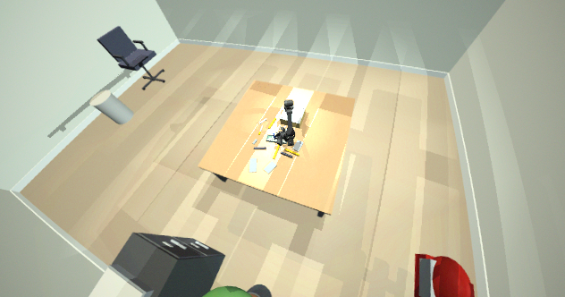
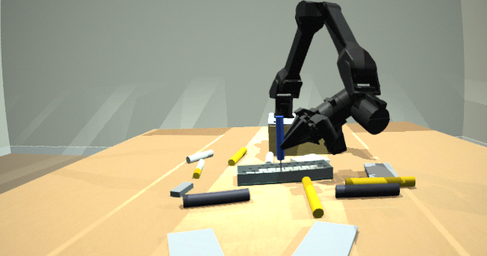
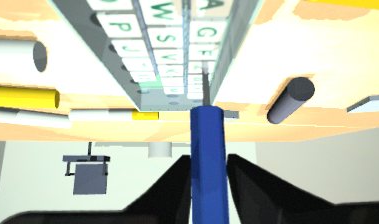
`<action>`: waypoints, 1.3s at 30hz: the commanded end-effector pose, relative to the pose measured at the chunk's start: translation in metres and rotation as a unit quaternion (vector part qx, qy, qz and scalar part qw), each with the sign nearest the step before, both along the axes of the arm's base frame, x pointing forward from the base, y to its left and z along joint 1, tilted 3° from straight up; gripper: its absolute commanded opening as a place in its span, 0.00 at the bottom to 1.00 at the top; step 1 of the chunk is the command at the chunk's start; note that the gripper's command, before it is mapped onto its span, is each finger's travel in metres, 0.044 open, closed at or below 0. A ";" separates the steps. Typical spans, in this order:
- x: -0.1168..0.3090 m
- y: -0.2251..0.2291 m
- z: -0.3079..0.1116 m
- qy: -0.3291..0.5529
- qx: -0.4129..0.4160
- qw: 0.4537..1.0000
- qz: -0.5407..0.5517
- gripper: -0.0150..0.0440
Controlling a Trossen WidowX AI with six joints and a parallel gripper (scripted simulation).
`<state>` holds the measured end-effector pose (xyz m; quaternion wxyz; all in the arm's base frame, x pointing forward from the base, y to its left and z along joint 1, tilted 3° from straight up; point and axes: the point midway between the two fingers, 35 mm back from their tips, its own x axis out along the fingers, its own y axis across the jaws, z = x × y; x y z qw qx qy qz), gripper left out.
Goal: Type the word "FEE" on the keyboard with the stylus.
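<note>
The blue stylus [image 2: 280, 137] [image 3: 208, 137] stands nearly upright with its thin grey tip down over the keys. My gripper [image 2: 283, 146] [image 3: 208, 162] is shut on its blue body, coming in from the right in the exterior view. The grey keyboard [image 1: 270, 138] [image 2: 285, 177] lies on the desk below, with white lettered keys in rows. In the wrist view the tip shows close by the F key [image 3: 205, 53], at its edge nearer the gripper. Whether the tip touches a key, I cannot tell. The E key cannot be made out.
A yellow stick [image 2: 313, 197] lies in front of the keyboard, dark cylinders [image 2: 216, 197] [image 2: 367, 190] to both sides. White and yellow sticks [image 2: 199, 156] [image 2: 237, 156] lie at the back left. A wooden block [image 2: 304, 146] stands behind. A grey slab [image 2: 379, 170] lies to the right.
</note>
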<state>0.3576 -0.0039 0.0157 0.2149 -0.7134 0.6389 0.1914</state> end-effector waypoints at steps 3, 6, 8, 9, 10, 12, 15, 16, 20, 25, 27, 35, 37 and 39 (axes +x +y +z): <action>0.000 0.000 -0.003 -0.001 -0.001 1.000 0.000 0.39; 0.000 0.000 -0.005 -0.001 -0.001 1.000 0.000 0.39; 0.000 0.000 -0.005 -0.001 -0.001 1.000 0.000 0.39; 0.000 0.000 -0.006 -0.001 -0.001 1.000 0.000 0.39; 0.000 0.000 -0.006 -0.001 -0.001 1.000 0.000 0.39; 0.000 0.000 -0.007 -0.001 -0.001 1.000 0.000 0.39; 0.001 0.000 -0.008 -0.001 -0.001 1.000 0.000 0.39; 0.001 0.000 -0.009 -0.001 -0.001 1.000 0.000 0.39; 0.001 0.000 -0.008 -0.001 -0.001 1.000 0.000 0.39; 0.001 0.000 -0.008 -0.001 -0.001 1.000 0.000 0.39; 0.000 0.000 -0.007 -0.001 -0.001 1.000 0.000 0.39; -0.001 -0.002 0.027 -0.002 -0.001 1.000 0.000 0.39; -0.002 -0.002 0.031 -0.002 -0.001 1.000 0.000 0.39; -0.001 -0.001 0.028 -0.005 0.001 1.000 -0.001 0.40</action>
